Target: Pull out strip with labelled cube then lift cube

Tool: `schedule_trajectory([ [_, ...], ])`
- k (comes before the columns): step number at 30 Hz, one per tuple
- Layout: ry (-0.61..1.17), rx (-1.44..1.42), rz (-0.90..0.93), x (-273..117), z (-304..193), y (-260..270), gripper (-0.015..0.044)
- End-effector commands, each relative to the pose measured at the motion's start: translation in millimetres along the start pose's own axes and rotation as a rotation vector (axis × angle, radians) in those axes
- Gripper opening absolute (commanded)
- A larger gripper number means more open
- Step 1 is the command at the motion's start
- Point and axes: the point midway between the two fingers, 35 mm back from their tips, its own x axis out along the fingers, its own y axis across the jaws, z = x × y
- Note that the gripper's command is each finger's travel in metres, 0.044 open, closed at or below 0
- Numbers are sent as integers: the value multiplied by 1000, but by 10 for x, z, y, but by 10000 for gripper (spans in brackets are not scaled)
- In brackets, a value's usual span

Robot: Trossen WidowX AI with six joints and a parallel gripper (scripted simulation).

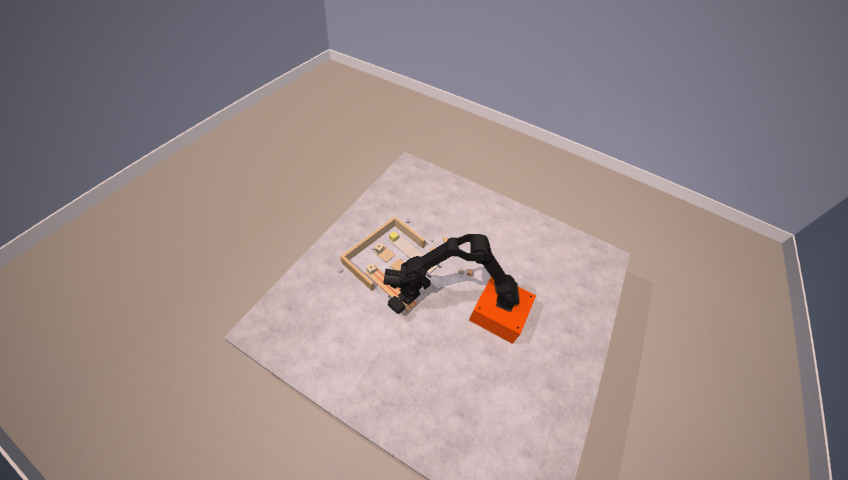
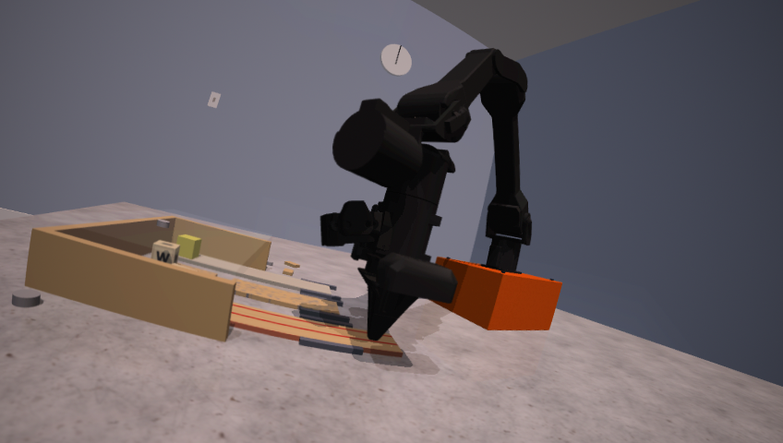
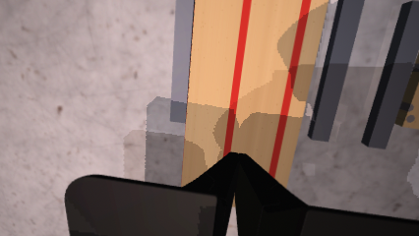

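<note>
The red-lined strip (image 1: 383, 283) (image 2: 313, 329) (image 3: 268, 59) sticks out of the wooden frame past its guide rails. A light cube (image 1: 371, 268) rides on its inner part; its label is too small to read and the frame wall hides it in the exterior view. My gripper (image 2: 374, 337) (image 3: 236, 161) is shut and empty, fingertips down on the strip's top near its outer end. A cube marked W (image 1: 379, 248) (image 2: 163, 255) sits on a speckled strip, whose inner piece (image 1: 386, 255) is separate from the rest. A yellow cube (image 1: 393, 236) (image 2: 188, 246) stands at the pale strip (image 1: 405, 247) (image 2: 263, 274).
The three-sided wooden frame (image 1: 357, 276) (image 2: 126, 291) encloses the inner ends of the strips. Dark guide rails (image 2: 331, 346) (image 3: 329, 98) flank the strips. Small wooden pieces (image 1: 469, 272) (image 2: 287, 271) and a grey disc (image 2: 26, 299) lie outside. The orange base (image 1: 502, 312) (image 2: 522, 302) carries the arm.
</note>
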Motion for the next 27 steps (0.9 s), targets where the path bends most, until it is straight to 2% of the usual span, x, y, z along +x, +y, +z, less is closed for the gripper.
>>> schedule_trajectory([
  [1,27,-5,-8,54,-160,-8,0],
  [27,31,-5,-8,50,-544,-6,0],
])
